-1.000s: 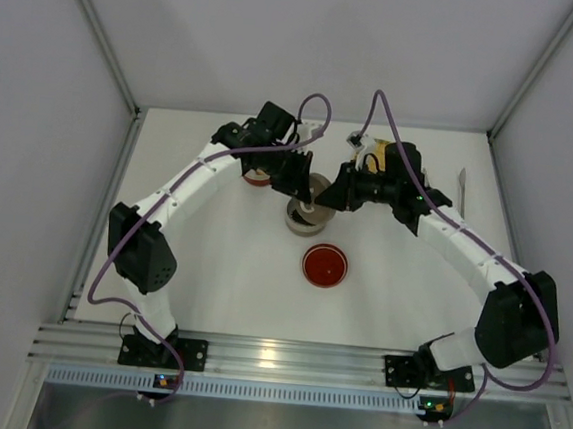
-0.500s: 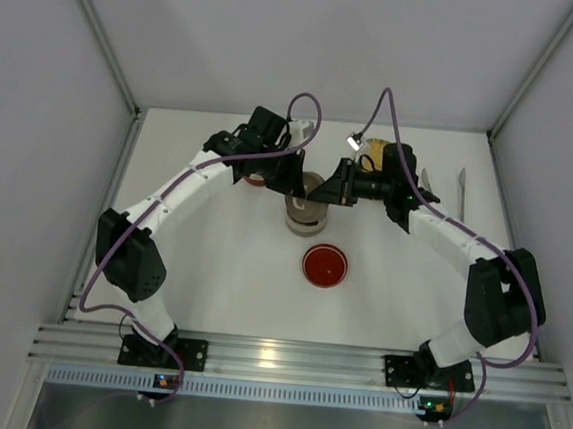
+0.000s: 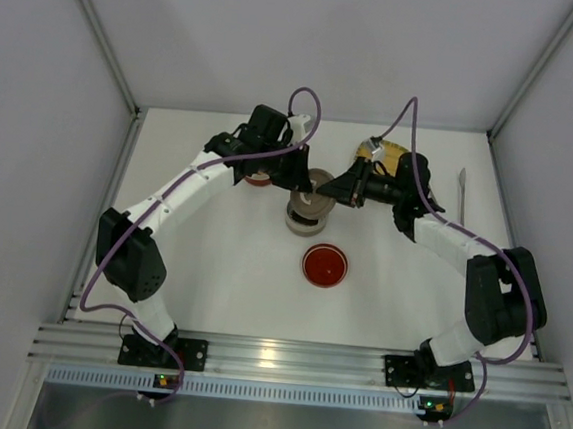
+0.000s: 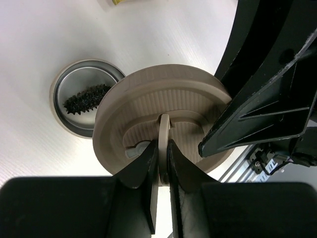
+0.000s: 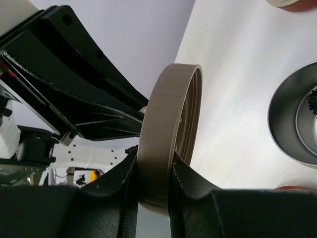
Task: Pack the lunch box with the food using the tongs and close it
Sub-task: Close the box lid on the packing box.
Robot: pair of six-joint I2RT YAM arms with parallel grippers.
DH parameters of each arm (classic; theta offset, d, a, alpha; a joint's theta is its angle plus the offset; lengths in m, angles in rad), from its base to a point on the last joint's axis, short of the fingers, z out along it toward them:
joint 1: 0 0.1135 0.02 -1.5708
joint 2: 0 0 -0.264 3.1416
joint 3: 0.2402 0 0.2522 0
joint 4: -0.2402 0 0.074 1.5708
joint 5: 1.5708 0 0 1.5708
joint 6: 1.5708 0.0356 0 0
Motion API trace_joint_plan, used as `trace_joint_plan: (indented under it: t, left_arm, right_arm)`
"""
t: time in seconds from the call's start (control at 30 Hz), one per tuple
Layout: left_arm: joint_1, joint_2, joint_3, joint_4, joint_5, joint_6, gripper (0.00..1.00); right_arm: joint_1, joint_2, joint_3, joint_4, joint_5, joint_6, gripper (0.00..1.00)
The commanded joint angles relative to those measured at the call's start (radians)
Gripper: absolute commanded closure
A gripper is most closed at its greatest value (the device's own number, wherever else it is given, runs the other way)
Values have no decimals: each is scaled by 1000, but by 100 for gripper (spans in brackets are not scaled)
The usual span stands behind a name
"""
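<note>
The left hand (image 4: 163, 148) is nipped nearly shut on the thin upright tab (image 4: 164, 126) at the middle of the tan lid (image 4: 148, 94), with a finger pressed to each side. The right hand (image 5: 154, 166) pinches the same lid by its rim, jaws narrow. Between the two, the lid is held up off the surface (image 3: 222, 259), partly over the steel tin (image 4: 64, 79). The black piece (image 4: 86, 99) lies inside that tin. Seen from above, a red dish (image 3: 324, 265) sits at 6 o'clock of the tin. The tongs (image 3: 460, 190) lie out at 3 o'clock, with neither hand on them.
</note>
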Motion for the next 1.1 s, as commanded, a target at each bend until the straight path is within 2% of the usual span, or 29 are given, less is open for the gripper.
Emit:
trace_joint_plan:
  t: [0.0,0.07,0.33,0.4,0.47,0.5,0.53,0.6,0.7,0.77,0.8,0.83,0.9,1.07]
  left_arm:
    - [-9,-19,-23,-5,8,-9,83]
    - [-9,-24,-29,0,3,-14,80]
    - [-9,-27,-39,6,0,-11,80]
    - [-9,-30,-36,6,-11,-3,88]
    - [-9,-30,-28,5,-24,20,100]
    - [-9,-26,-20,-6,-38,27,100]
    - [-9,-18,12,-18,-58,50,100]
    - [-9,11,82,-81,-144,86,100]
    - [-7,57,168,-177,-256,109,100]
    - [-9,79,181,-190,-287,119,100]
    - [-9,86,184,-207,-297,121,100]
    - [-9,109,185,-219,-302,124,100]
    - [-9,151,213,-277,-299,121,100]
    - [-10,286,317,-359,-271,71,100]
  right_arm:
    - [-23,-8,7,265,4,145,100]
    - [-25,-6,2,288,5,167,100]
    - [-23,-6,-1,300,7,177,100]
    - [-23,-5,5,274,2,152,100]
    - [-25,-8,28,157,-8,101,78]
    - [-25,-8,37,107,-11,67,59]
    - [-28,-14,46,54,-13,-15,27]
    - [-48,-23,79,-131,-15,-155,1]
    - [-120,-46,102,-282,-5,-266,1]
    - [-166,-64,135,-451,18,-403,1]
    - [-209,-84,155,-543,33,-538,1]
    - [-230,-98,172,-691,77,-607,1]
    - [-298,-158,194,-785,116,-751,1]
    - [-442,-296,183,-961,202,-922,1]
